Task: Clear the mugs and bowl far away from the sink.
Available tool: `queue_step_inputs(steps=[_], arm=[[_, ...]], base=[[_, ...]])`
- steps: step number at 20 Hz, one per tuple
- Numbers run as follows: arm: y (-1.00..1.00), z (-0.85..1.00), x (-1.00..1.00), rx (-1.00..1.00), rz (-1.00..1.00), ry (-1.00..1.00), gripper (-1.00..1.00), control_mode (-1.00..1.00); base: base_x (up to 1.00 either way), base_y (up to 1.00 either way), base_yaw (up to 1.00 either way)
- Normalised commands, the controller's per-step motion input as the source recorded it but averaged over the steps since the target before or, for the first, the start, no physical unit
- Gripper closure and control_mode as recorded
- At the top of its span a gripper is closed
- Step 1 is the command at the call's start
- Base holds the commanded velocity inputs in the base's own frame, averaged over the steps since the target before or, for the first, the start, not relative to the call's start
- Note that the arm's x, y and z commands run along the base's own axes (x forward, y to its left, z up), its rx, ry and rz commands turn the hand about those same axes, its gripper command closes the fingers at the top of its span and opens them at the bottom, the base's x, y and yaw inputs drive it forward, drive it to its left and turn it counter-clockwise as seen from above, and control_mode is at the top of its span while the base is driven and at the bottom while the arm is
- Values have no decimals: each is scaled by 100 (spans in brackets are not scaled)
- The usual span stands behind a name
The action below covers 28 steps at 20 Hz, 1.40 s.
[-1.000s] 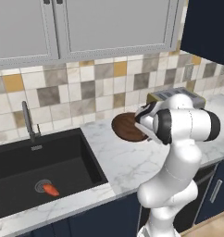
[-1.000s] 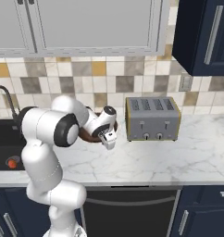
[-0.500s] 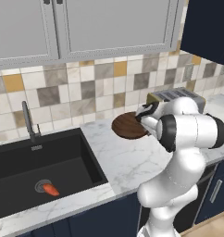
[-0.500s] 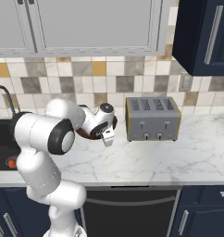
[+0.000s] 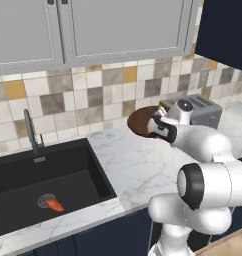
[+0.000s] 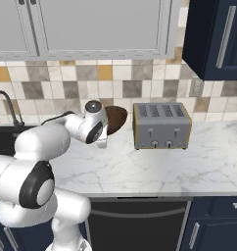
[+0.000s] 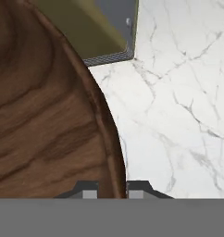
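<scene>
My tool is pinched narrow on the rim of the bowl, tilted just beside the toaster above the worktop. An edge grip this thin could slip, dropping the bowl.

Open marble counter lies in front of the toaster and runs on to its right, free for a gripper to pass. The toaster blocks the back of the counter, just right of the raised, tilted bowl, with only a narrow gap between them. In the left base view, bare counter spreads between the bowl and the sink. The tap rises behind the basin, and a small orange thing lies by the drain. Wall cabinets hang well above, leaving tall room over the counter
</scene>
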Motion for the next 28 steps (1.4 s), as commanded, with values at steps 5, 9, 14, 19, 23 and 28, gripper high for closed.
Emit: queue_step_inputs(steps=[5,9,14,19,23,28], arm=[[1,100,-44,0,-25,1,100,-100],[0,87,-43,2,-9,-1,100,-100],[0,68,-65,15,0,0,100,-100],[0,57,-80,12,0,0,100,-100],[0,24,-100,0,0,0,100,-100],[0,12,-100,0,0,0,100,-100]], base=[[0,0,0],[0,0,0],[0,0,0],[0,0,0],[0,0,0],[0,0,0]])
